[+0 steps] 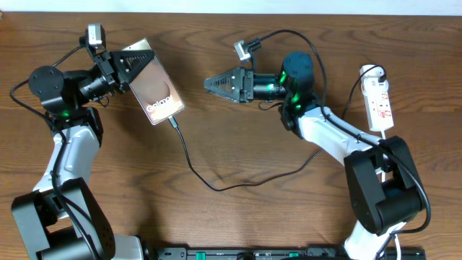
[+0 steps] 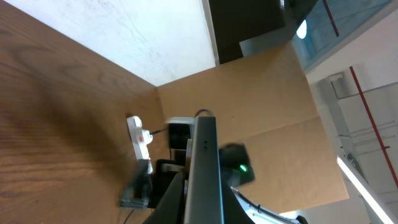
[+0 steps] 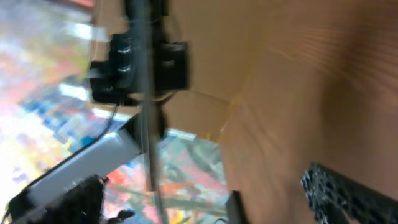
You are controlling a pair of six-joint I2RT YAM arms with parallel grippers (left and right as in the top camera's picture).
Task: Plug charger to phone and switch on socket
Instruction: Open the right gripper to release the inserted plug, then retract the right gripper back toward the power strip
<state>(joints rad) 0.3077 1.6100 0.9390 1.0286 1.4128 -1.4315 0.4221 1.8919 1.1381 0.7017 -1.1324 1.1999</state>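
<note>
One phone (image 1: pixel 160 90) in L hand (image 1: pixel 128 63) — charger (image 1: pixel 189 162) touching its end.

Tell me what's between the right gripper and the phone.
Only bare table separates the right gripper from the phone in the overhead view; the charger trails below that stretch.

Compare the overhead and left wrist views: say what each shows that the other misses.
Overhead only: the phone's lettered face, and the charger running from its lower end across the table. Left wrist only: the phone seen edge-on, with a brown board behind the table. Both: the phone, the white socket, and the right arm with its green light.
</note>
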